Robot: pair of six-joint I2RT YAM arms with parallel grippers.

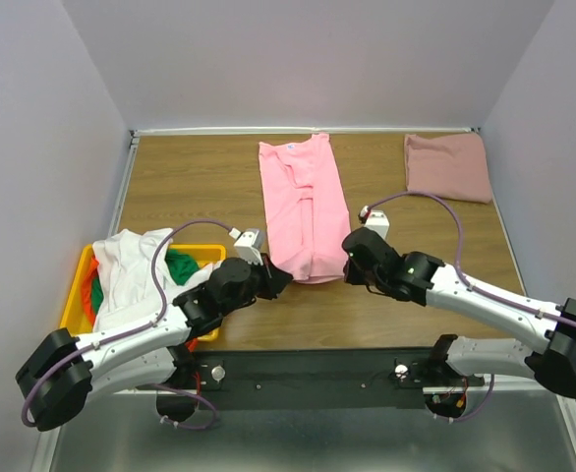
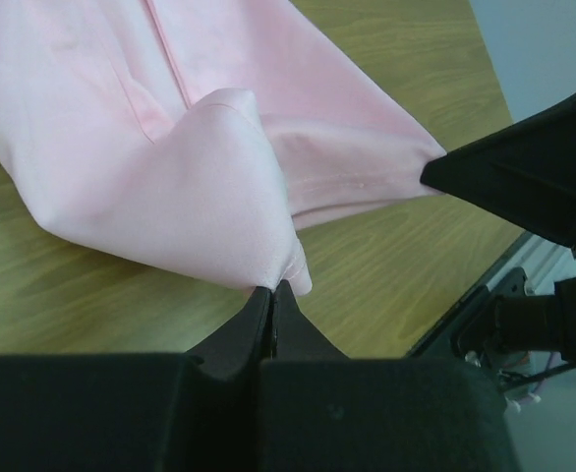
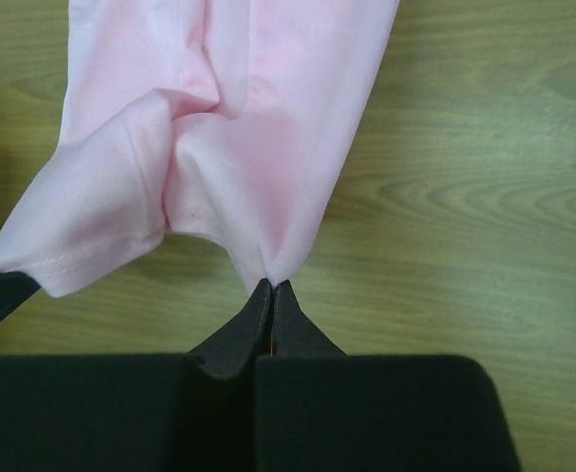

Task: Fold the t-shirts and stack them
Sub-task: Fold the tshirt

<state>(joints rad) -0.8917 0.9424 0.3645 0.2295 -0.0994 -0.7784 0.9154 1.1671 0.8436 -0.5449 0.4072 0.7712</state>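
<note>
A bright pink t-shirt (image 1: 303, 202) lies as a long narrow strip down the middle of the table, sides folded in. My left gripper (image 1: 280, 279) is shut on its near left corner (image 2: 268, 258), which rises off the wood in a peak. My right gripper (image 1: 349, 264) is shut on the near right corner (image 3: 273, 251), also lifted. A dusty rose t-shirt (image 1: 448, 165) lies folded at the far right. White (image 1: 131, 270), green (image 1: 181, 266) and orange (image 1: 92, 287) t-shirts are heaped in the bin.
A yellow plastic bin (image 1: 76, 297) stands at the near left beside my left arm. The right gripper's black tip (image 2: 524, 167) shows in the left wrist view. Grey walls enclose the table on three sides.
</note>
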